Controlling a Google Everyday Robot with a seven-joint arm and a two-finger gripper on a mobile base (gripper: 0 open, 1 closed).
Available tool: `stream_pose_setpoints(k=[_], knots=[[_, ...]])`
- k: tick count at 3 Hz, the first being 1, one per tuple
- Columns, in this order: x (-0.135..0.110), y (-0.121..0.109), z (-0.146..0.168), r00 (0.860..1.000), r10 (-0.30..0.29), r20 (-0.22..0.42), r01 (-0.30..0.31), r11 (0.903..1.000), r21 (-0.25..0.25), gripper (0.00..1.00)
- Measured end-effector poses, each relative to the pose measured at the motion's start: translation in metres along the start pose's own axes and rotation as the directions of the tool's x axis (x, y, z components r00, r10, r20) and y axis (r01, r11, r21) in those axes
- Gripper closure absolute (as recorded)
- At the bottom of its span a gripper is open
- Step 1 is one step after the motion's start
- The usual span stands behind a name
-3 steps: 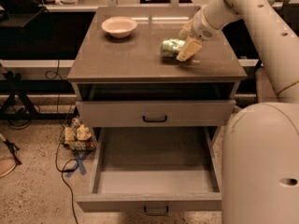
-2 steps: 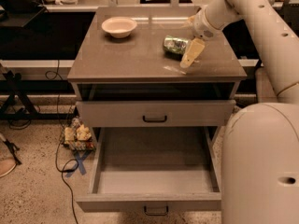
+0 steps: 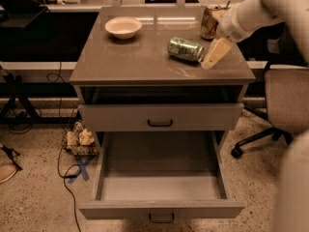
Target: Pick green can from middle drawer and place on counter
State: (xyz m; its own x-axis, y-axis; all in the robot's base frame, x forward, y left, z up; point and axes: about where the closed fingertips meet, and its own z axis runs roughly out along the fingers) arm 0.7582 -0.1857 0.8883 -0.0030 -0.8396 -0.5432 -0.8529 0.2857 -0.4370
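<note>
Leave the green can (image 3: 186, 49) lying sideways on the worktop (image 3: 130, 64). Lift the gripper (image 3: 211, 58), just beside it, up without nudging; likely to roll. It is spread open.

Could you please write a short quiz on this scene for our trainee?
1. True or false: the green can stands upright on the counter.
2. Where is the gripper? A) inside the middle drawer B) over the counter, beside the green can C) down at the floor
3. Which other drink container stands at the counter's back edge?
Key: 1 false, it lies on its side; 2 B; 3 the gold-brown can.
</note>
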Motion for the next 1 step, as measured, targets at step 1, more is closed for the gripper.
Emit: stream_pose_setpoints(k=[1], knots=[[0.0260,0.0097,-0.0596,0.997,0.065,0.047,-0.071,0.9878,0.139,0.00]])
